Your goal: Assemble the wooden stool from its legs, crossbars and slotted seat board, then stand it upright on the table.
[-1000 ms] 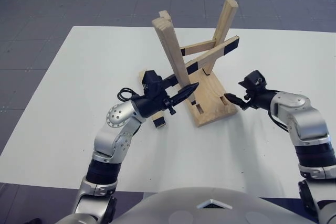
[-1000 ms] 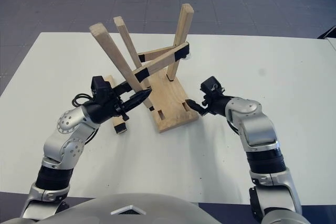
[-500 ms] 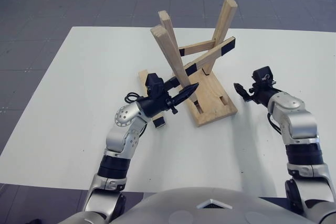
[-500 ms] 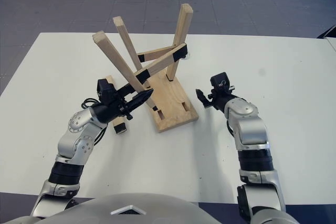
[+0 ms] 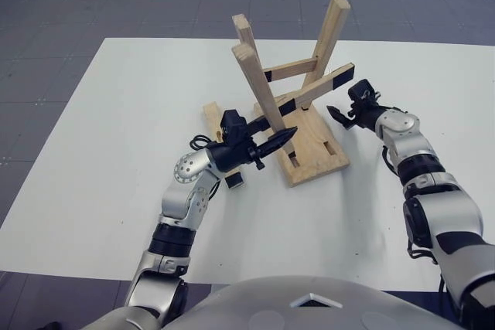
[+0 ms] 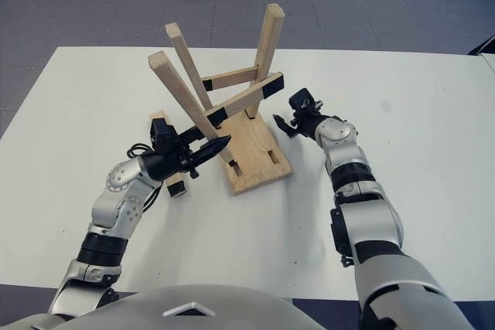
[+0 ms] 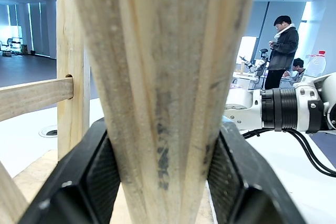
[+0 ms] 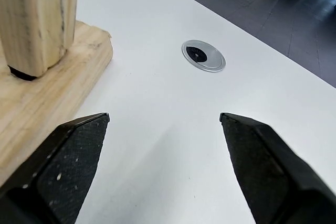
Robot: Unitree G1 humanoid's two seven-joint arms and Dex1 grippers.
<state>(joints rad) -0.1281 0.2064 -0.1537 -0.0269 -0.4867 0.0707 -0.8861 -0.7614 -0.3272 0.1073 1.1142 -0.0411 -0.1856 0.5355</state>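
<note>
Beside the seat board [image 5: 313,148], right gripper [image 5: 339,113], spread wide and empty, has moved forward; left gripper [image 5: 282,140] stays clamped on a leg [image 5: 259,90]. Right wrist view adds a table grommet [image 8: 203,56].

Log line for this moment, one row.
left pincer: shut on leg | right pincer: open, near seat board | stool: legs up on table

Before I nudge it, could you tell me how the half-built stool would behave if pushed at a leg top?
Likely stiff: it is solid wood. Its legs lean at different angles above the seat board, so joints may rack or pop out. The left gripper clamping one leg should resist tipping.
</note>
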